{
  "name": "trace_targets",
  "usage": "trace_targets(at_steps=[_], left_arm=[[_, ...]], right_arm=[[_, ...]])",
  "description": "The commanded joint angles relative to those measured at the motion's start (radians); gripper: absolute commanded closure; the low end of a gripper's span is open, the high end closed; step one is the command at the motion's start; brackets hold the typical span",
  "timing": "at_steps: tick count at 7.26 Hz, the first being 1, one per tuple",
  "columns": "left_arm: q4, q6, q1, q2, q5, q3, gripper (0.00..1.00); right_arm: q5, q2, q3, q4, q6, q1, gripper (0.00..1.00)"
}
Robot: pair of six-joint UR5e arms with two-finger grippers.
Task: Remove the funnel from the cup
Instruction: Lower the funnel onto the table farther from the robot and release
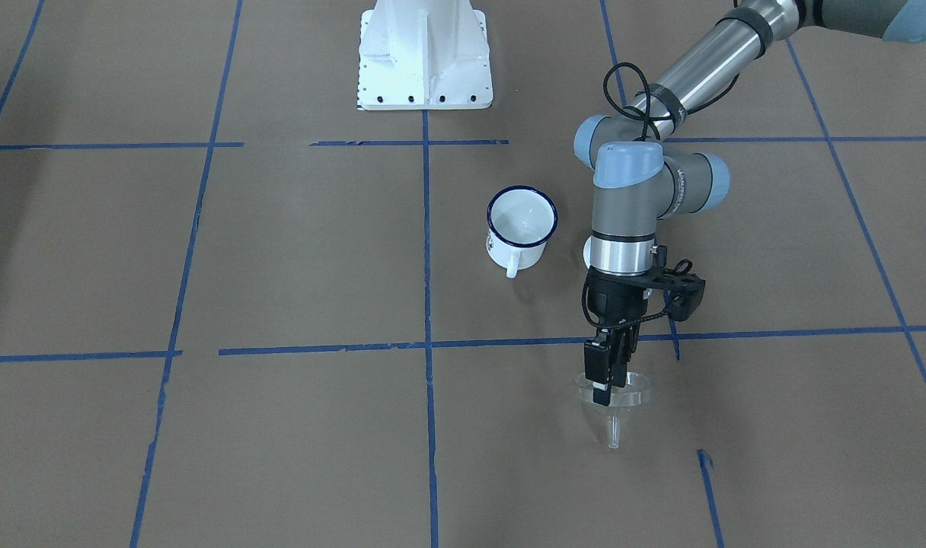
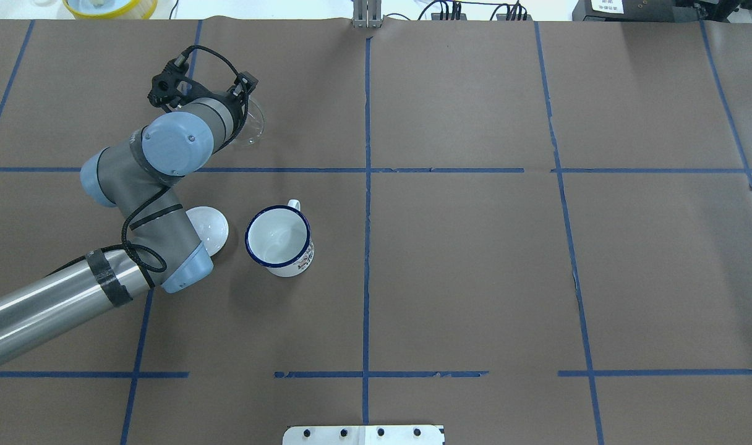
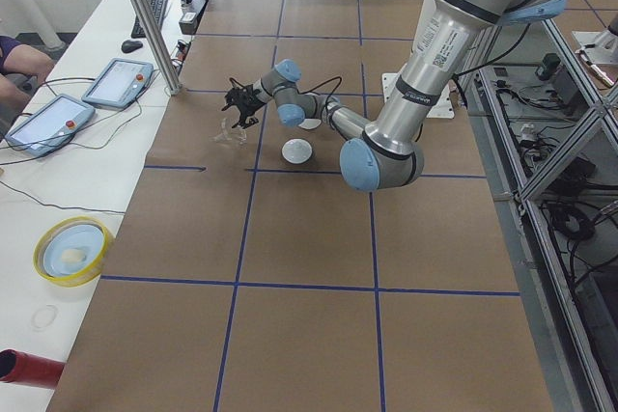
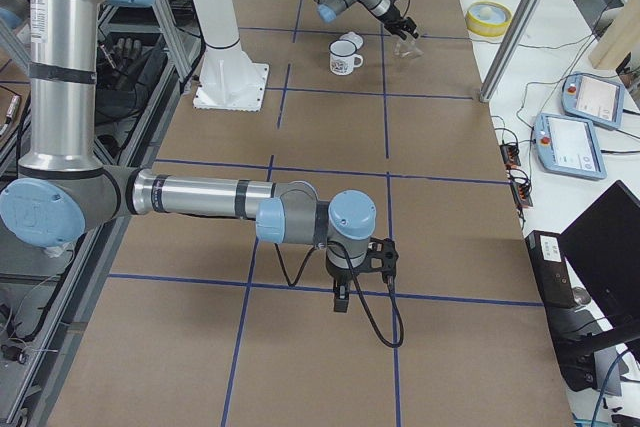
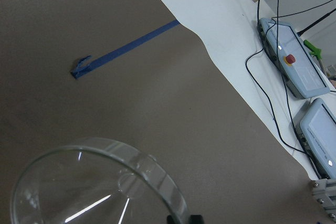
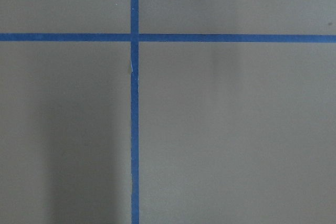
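Observation:
The clear funnel (image 1: 619, 397) is upright at my left gripper (image 1: 603, 385), which is opening at its rim, spout down just over the brown table, well clear of the cup. The funnel's rim fills the bottom of the left wrist view (image 5: 100, 182) and peeks out beside the wrist in the overhead view (image 2: 253, 125). The cup (image 1: 521, 225), a white enamel mug with a dark blue rim, stands empty mid-table (image 2: 280, 240). My right gripper (image 4: 341, 298) shows only in the exterior right view, low over the table; it is open.
A white domed lid (image 2: 209, 227) lies beside the cup, partly under my left arm. The robot's white base plate (image 1: 425, 57) is behind. A yellow bowl (image 3: 71, 250) and tablets (image 3: 118, 81) sit beyond the table's far edge. Blue tape lines cross the table.

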Motion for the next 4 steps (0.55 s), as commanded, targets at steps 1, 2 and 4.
trace_targets(at_steps=[1, 2, 4], left_arm=[[0.009, 0.141, -0.016, 0.021, -0.076, -0.080, 0.00], [0.009, 0.180, -0.020, 0.136, -0.183, -0.211, 0.00], [0.062, 0.345, -0.051, 0.276, -0.319, -0.402, 0.00]], right_arm=[[0.000, 0.000, 0.000, 0.000, 0.000, 0.000, 0.00], [0.000, 0.000, 0.000, 0.000, 0.000, 0.000, 0.00], [0.000, 0.000, 0.000, 0.000, 0.000, 0.000, 0.00]])
